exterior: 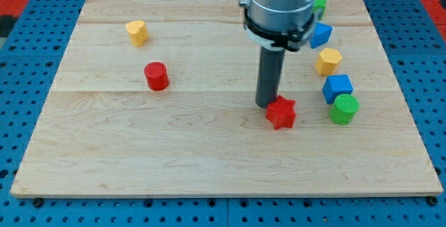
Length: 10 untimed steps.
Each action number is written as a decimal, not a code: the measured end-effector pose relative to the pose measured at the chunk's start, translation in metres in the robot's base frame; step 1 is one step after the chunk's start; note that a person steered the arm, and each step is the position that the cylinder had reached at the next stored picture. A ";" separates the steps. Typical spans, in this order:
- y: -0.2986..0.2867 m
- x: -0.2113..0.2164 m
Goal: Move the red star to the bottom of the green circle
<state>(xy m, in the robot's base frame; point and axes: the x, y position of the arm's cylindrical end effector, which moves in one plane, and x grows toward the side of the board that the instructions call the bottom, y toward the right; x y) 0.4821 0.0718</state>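
Note:
The red star [281, 112] lies right of the board's middle, a short way left of the green circle [343, 108]. The green circle sits near the right edge, just below the blue cube [337, 86]. My tip [267, 104] rests on the board against the star's upper left side. The arm's grey body rises above it and hides part of the top right corner.
A red cylinder [156, 76] and a yellow block [136, 32] lie at the left. A blue triangle [321, 35], a yellow hexagon [328, 61] and a partly hidden green block [319, 4] line the right side. The wooden board [209, 164] rests on a blue pegboard.

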 end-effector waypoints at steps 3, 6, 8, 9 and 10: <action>0.029 0.064; 0.072 0.080; 0.086 0.117; 0.114 0.107; 0.120 0.092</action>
<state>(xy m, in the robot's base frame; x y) 0.5737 0.1920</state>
